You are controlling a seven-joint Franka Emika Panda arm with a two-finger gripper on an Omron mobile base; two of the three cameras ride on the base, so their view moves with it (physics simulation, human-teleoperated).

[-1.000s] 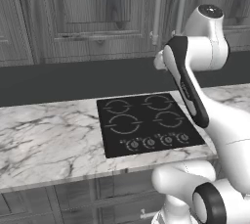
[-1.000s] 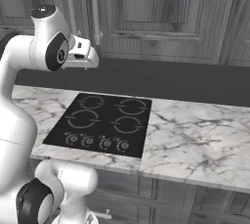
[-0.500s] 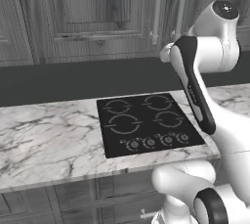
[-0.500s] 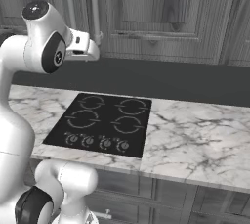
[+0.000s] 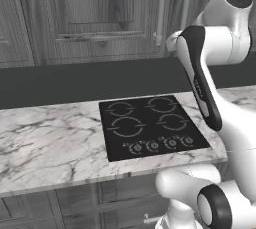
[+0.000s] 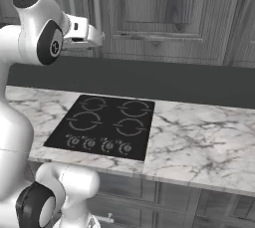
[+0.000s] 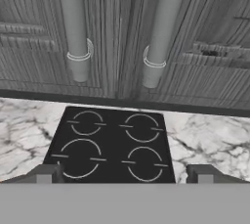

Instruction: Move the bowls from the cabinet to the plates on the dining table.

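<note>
My two-finger gripper (image 7: pixel 124 173) hanging with jaws spread wide, gripping nothing. Below it, black four-ring cooktop (image 7: pixel 113 144) sitting in white grey-veined marble counter (image 5: pixel 50 143). Beyond, dark grey wood-grain wall cabinet (image 7: pixel 117 32) standing closed, two long vertical metal bar handles (image 7: pixel 74 27) facing me. Bowls hidden from me.

Ahead of the tool (image 7: pixel 124 173) the shut cabinet (image 7: pixel 122 32) doors block the way, two bar handles (image 7: pixel 158 27) jutting out. Below the tool, open room lies over the cooktop (image 7: pixel 111 145) and counter (image 7: pixel 210 137).
</note>
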